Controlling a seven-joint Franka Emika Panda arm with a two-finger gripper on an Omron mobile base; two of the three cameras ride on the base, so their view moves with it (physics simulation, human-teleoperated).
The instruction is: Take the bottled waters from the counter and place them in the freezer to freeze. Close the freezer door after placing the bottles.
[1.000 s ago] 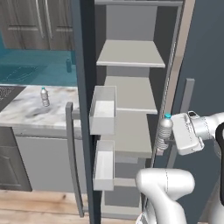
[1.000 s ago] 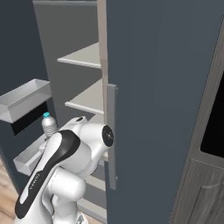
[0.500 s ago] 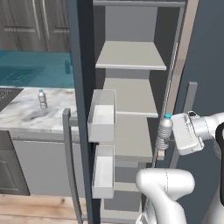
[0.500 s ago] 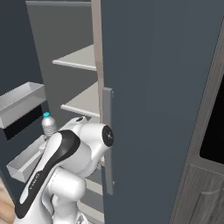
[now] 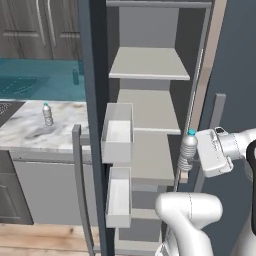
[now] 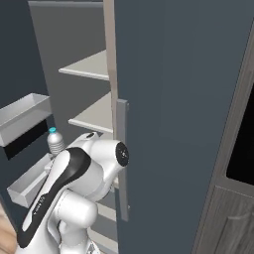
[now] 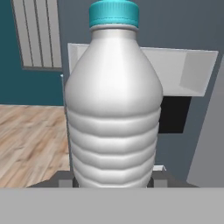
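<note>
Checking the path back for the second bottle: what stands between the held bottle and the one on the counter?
In the left base view, the open freezer door with its white bins stands between the held bottle and the counter bottle.

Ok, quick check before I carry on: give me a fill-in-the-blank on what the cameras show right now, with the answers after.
1. The gripper is shut on a ____ with a blue cap.
2. The second bottle stands on the marble ____.
3. The freezer door is ____, its white bins facing the shelves.
4. The held bottle is ____, cap on top.

Answers: bottle; counter; open; upright
</note>
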